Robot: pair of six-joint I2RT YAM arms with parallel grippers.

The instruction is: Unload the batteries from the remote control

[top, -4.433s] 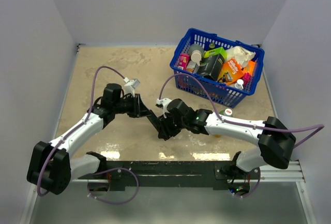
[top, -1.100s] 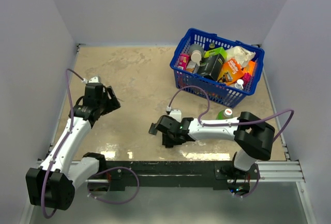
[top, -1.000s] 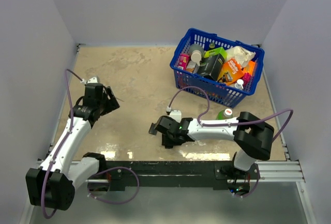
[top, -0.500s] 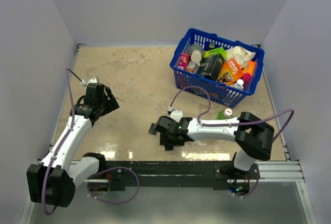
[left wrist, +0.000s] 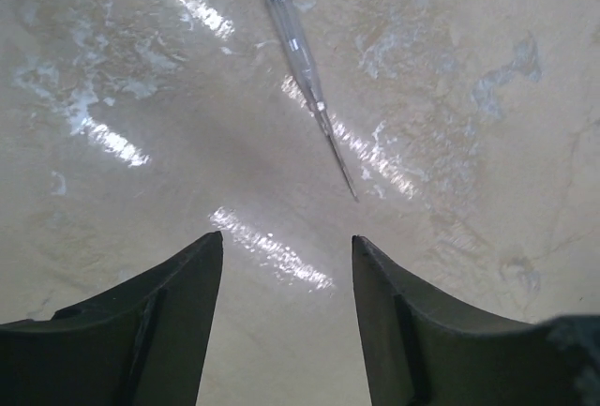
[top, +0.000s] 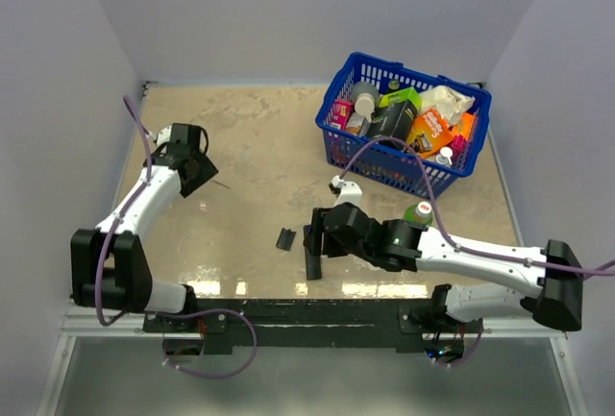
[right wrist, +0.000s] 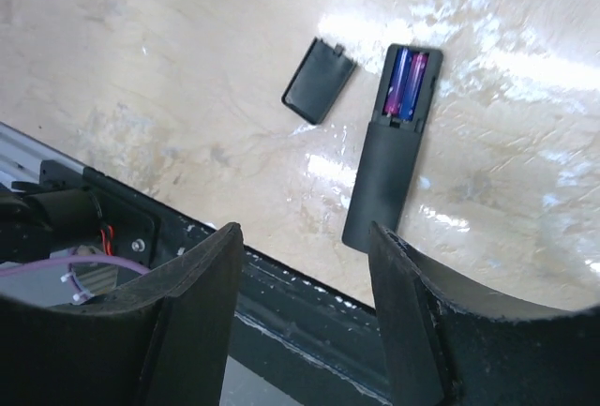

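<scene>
Batteries (right wrist: 398,82) sit in remote control (right wrist: 384,181) nr bench (top: 259,137) near edge; left end effector (left wrist: 286,242) & right end effector (right wrist: 305,233) both released.

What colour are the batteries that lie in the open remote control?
Purplish, shading from blue to pink; the batteries show best in the right wrist view.

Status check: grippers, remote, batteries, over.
Left gripper open, empty; right gripper open, empty, by remote control. Cover off beside it, batteries seated in recess. Nothing blocking.
</scene>
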